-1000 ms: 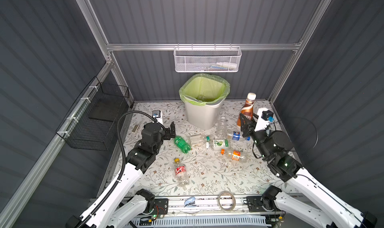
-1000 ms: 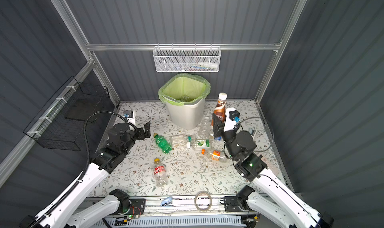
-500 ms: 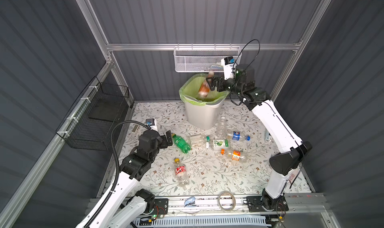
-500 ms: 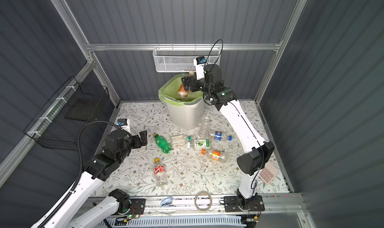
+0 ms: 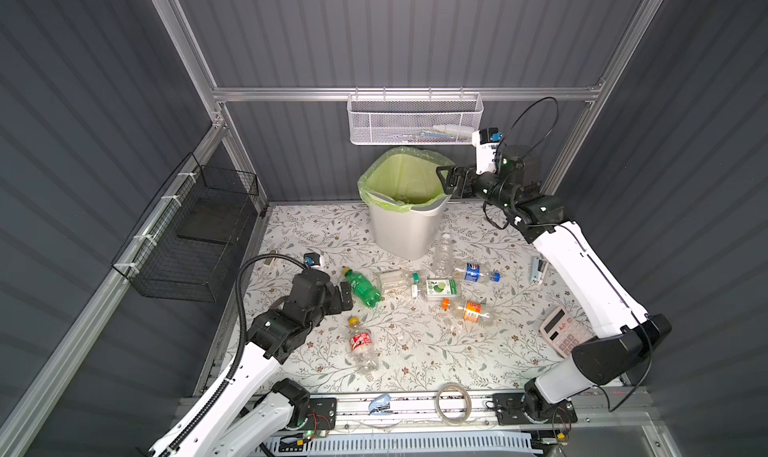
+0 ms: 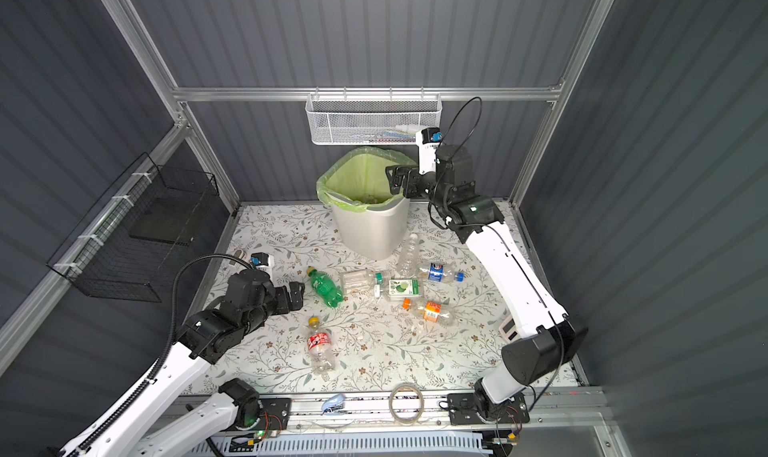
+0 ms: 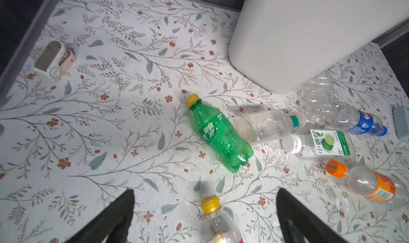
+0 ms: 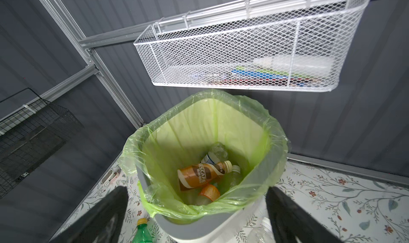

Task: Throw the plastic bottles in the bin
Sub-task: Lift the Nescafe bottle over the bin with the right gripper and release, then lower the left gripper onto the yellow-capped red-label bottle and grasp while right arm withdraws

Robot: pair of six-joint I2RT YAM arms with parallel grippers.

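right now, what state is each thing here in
bin, upright, lined, bottles inside
brown bottle, lying in the bin, capped
green bottle, lying flat, capped
red-label bottle, lying flat, capped
orange-label bottle, lying flat, capped
left pincer, open, empty
right pincer, open, empty, at the bin's rim

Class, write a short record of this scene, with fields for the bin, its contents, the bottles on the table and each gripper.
bin: white, green liner, upright at the back of the table
inside it: brown bottle on top of others
on the table: seven, namely green bottle, red-label bottle, orange-label bottle, blue-label bottle, lime-label bottle, teal-capped clear bottle, bare clear bottle
left gripper: open, empty, near the green bottle
right gripper: open, empty, above the bin's rim
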